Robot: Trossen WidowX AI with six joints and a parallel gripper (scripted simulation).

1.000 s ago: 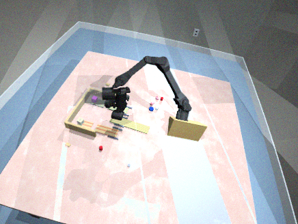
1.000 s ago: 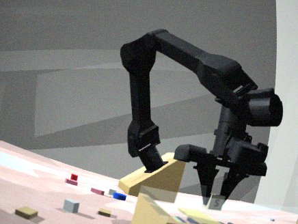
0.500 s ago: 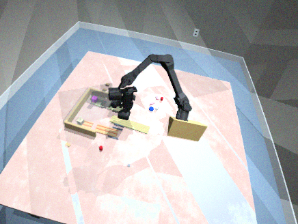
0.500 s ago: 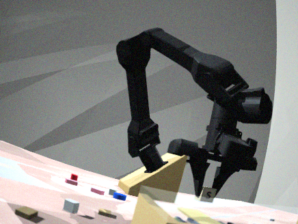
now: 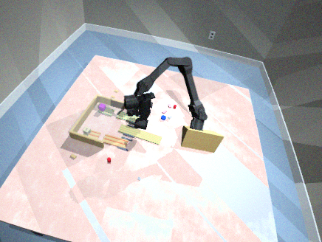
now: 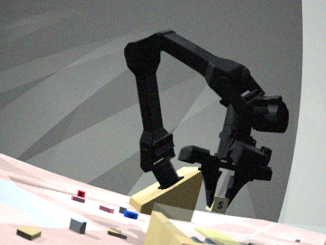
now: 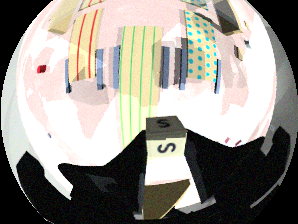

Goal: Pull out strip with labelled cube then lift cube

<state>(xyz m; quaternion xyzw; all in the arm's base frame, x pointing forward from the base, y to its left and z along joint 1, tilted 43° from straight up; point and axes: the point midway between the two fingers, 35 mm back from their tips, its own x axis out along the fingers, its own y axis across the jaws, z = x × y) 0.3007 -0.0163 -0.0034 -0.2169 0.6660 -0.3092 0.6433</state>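
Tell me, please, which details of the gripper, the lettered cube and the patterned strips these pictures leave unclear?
- Top view: the black gripper hides the small beige cube marked S.
- Exterior view: the tan wedge in front cuts off the strips.
- Wrist view: the green striped strip shows, but the fisheye blur hides any break in it.

A bare test room is suggested: grey walls with one wall socket (image 5: 211,35) are seen behind the low-rimmed pink desk (image 5: 207,192) carrying small blocks.
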